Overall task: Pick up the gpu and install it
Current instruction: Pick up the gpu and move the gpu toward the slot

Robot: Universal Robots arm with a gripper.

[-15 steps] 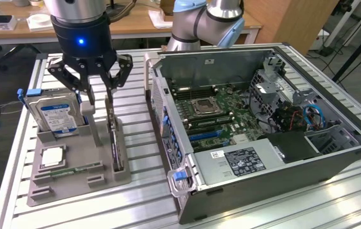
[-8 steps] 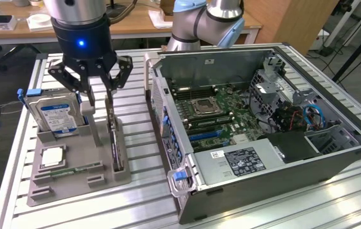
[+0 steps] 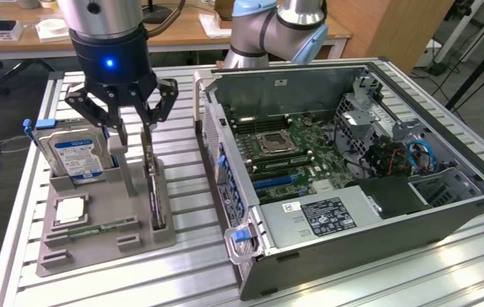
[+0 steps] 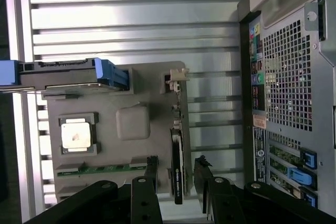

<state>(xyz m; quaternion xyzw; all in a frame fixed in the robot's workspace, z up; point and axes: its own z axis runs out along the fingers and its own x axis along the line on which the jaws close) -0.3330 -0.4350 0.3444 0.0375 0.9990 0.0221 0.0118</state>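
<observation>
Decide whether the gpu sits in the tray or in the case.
In the tray: the gpu stands on edge in a slot, outside the case, with the open hand straddling it.

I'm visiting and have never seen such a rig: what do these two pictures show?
It is a robot arm ending in a gripper. One picture comes from a camera off the arm, the other from a camera on the arm's wrist. On the slatted table stand an open computer case and a grey holder with a hard drive, a processor chip, a memory stick and a graphics card on edge. The gripper is open, its fingers either side of the graphics card, holding nothing.
</observation>
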